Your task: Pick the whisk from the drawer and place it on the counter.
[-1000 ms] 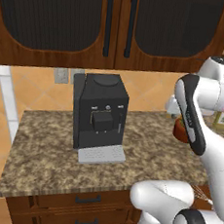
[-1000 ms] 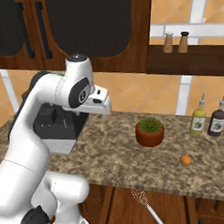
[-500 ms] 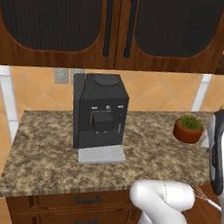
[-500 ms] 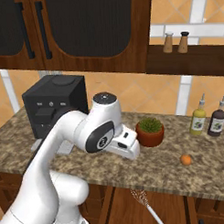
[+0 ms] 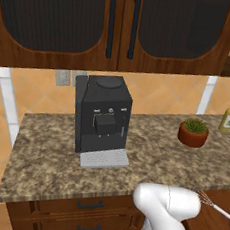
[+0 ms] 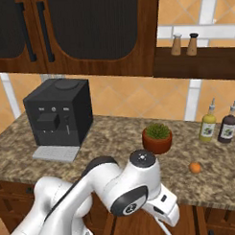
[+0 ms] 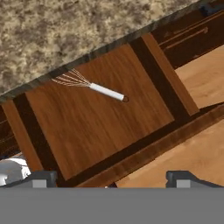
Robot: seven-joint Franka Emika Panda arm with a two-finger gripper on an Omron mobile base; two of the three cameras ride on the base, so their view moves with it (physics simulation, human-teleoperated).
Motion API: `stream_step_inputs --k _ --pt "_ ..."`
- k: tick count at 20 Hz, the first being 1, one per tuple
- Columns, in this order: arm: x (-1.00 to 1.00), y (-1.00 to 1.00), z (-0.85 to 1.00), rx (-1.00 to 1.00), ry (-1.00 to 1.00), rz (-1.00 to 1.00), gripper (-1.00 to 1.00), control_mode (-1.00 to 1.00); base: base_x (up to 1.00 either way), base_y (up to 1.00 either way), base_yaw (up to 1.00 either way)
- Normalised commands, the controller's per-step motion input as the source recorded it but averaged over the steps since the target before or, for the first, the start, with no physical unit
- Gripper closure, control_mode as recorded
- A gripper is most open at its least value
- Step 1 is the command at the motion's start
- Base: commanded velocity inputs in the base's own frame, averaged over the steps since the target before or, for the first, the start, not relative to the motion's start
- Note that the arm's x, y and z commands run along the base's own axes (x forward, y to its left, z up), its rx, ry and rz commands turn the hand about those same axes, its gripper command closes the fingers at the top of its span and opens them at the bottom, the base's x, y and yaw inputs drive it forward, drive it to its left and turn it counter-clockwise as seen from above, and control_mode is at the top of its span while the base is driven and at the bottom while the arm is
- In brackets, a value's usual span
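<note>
Left to right, right base view, for your check:

1. Coffee machine, black, on the surface at the left end, its drip tray at the front.
2. Potted plant, mid-surface.
3. Orange, near the front edge.
4. Two bottles, against the wall at the right.
5. Whisk, lying flat on the floor of the open drawer, wires tucked close under the surface's edge, handle pointing out into the drawer.
6. Gripper, above the drawer, fingertips spread wide, nothing between them, well apart from the whisk.

Risks, as you go down: the wires probably sit partly under the stone overhang, though the angle makes this hard to judge, so a straight descent there could strike the edge. Aim for the handle; it is thin and round and may roll or slip from a poorly centred pinch.
</note>
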Motion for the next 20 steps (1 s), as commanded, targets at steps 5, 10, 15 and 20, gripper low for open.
stream_step_inputs --k 5,10,15,20 --pt "0.07 -0.31 -0.55 -0.05 0.02 0.15 -1.0 -1.0 0.0 0.0 0.0" --pt "0.07 -0.03 -0.51 -0.12 0.21 0.17 -1.0 -1.0 0.0 0.0 0.0" --pt "-0.11 -0.05 -0.59 0.0 0.13 0.06 -1.0 -1.0 0.0 0.0 0.0" --pt "-0.08 -0.1 -0.51 0.05 0.08 0.07 -1.0 -1.0 0.0 0.0 0.0"
